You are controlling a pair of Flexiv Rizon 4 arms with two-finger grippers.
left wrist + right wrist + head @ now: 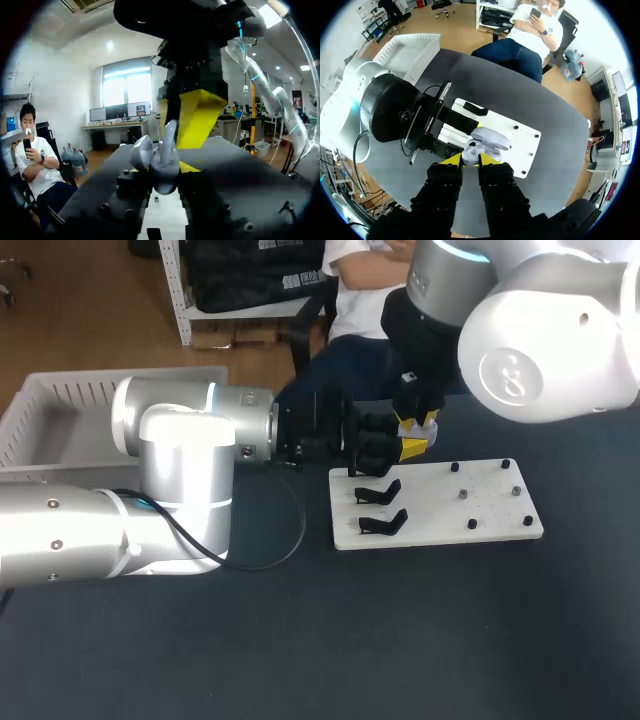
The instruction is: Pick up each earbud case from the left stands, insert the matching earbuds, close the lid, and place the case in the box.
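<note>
A pale grey earbud case (164, 176) with its lid (142, 151) open is held in the air above the back left of the white stand board (440, 530), and my left gripper (162, 186) is shut on its body. From above, my right gripper (470, 160) comes down onto the case, its yellow fingertips (196, 117) shut on an earbud (170, 134) whose stem stands upright in the case. In the head view both grippers meet, left gripper (385, 447) and right gripper (417, 432). Two black stands (380, 490) (383, 523) on the board are bare.
A white slatted box (60, 410) sits at the table's back left, behind my left arm. Small dark pegs (465, 494) dot the board's right half. A black cable (285, 540) loops from the left arm onto the dark tabletop.
</note>
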